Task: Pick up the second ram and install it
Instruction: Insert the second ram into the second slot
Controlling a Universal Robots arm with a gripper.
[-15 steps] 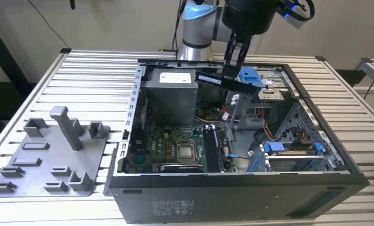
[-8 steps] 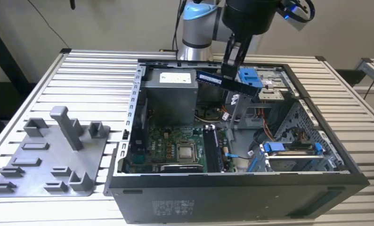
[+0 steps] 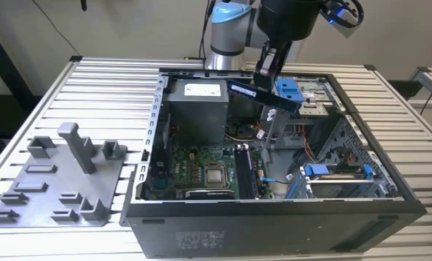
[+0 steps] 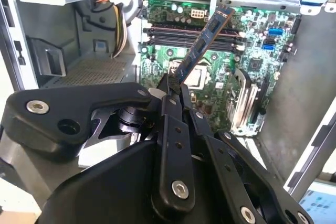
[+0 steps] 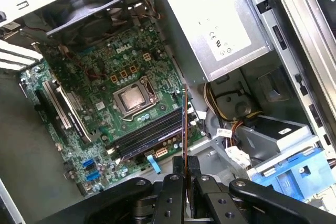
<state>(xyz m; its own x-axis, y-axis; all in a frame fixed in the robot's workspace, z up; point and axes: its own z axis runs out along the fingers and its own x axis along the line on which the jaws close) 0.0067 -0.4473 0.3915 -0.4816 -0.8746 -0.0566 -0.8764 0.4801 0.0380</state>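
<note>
Ribbed silvery metal table point(image 3: 92, 92); matt grey plastic tray point(image 3: 49, 187); dark painted metal computer case point(image 3: 274, 228); glossy green circuit board point(image 5: 94, 72); matt black gripper point(image 4: 172, 85).

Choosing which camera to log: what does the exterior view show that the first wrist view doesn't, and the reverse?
Exterior: the grey tray with its post, on the slatted table. First wrist: the board's blue ports, and the ram edge-on. Both: the fingers shut on the ram, the processor, the power supply.
</note>
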